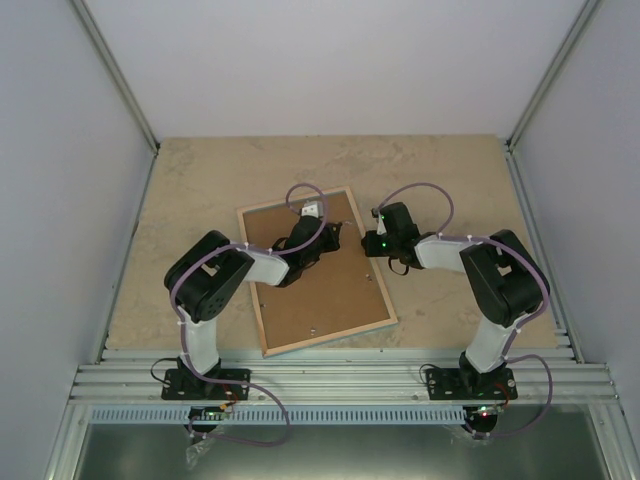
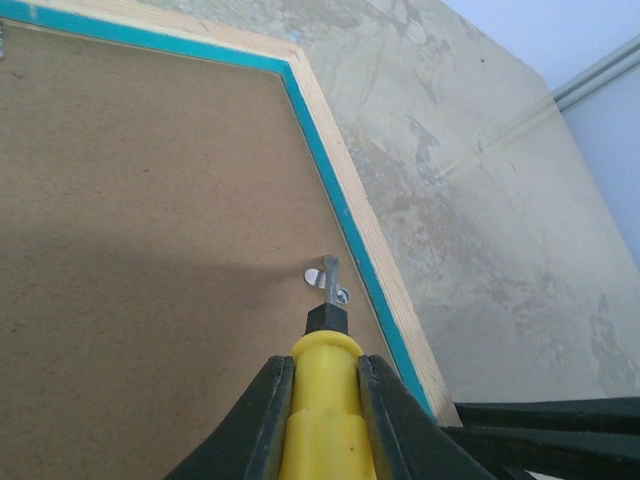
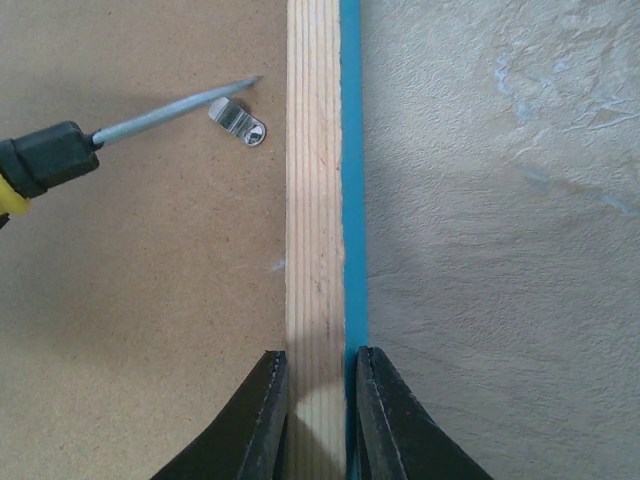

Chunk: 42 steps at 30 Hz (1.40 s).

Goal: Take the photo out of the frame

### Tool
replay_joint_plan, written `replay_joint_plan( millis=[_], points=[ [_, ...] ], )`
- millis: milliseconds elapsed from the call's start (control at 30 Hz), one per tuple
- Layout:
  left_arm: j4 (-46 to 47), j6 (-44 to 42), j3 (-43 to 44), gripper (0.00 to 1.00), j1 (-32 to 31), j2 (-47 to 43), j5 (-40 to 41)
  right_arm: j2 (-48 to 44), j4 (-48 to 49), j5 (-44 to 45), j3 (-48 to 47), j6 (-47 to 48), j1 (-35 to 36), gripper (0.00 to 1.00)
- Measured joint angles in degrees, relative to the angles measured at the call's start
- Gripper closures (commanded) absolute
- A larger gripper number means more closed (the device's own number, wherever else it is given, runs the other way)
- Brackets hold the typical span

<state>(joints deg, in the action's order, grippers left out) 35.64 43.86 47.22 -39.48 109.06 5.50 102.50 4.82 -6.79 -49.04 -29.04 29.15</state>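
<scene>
The frame (image 1: pixel 332 338) lies face down on the table, with its pale wood rim (image 3: pixel 315 200) and turquoise edge (image 2: pixel 340 215) showing. The brown backing board (image 1: pixel 320 290) fills it and hides the photo. My left gripper (image 1: pixel 305 228) is shut on a yellow-handled screwdriver (image 2: pixel 322 400). The screwdriver's tip rests at a small metal clip (image 2: pixel 312 275) near the frame's right side. My right gripper (image 3: pixel 318 355) is shut on the frame's right rim, one finger on the inner side and one on the turquoise outer edge. The screwdriver shaft (image 3: pixel 160 112) and the clip (image 3: pixel 240 123) also show in the right wrist view.
The beige stone-patterned table (image 1: pixel 450 180) lies around the frame, bounded by white walls and an aluminium rail (image 1: pixel 340 380) at the near edge. More small clips show on the backing board near its edges. Both arm bases stand on the rail.
</scene>
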Motion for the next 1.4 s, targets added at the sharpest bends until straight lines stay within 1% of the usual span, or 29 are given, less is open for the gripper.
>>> replay_joint_plan(
  millis=[400,867,1100,1400],
  points=[
    [-0.09,1.18,-0.85,1.0,-0.28,-0.76,1.49,0.0,0.02,0.15,0.0,-0.15,0.07,0.99],
    [-1.11,1.16,-3.56,1.0,-0.37,-3.69,-0.22,-0.09,0.2,0.98,0.15,-0.44,0.31,1.0],
    [-2.82,0.96,-5.95,1.0,-0.39,-8.37,-0.37,-0.15,0.35,1.05,0.26,-0.85,0.31,1.0],
    [-6.03,0.79,-8.26,1.0,-0.48,-17.07,1.38,-1.27,-0.66,1.05,1.03,-2.32,-0.63,1.0]
  ],
)
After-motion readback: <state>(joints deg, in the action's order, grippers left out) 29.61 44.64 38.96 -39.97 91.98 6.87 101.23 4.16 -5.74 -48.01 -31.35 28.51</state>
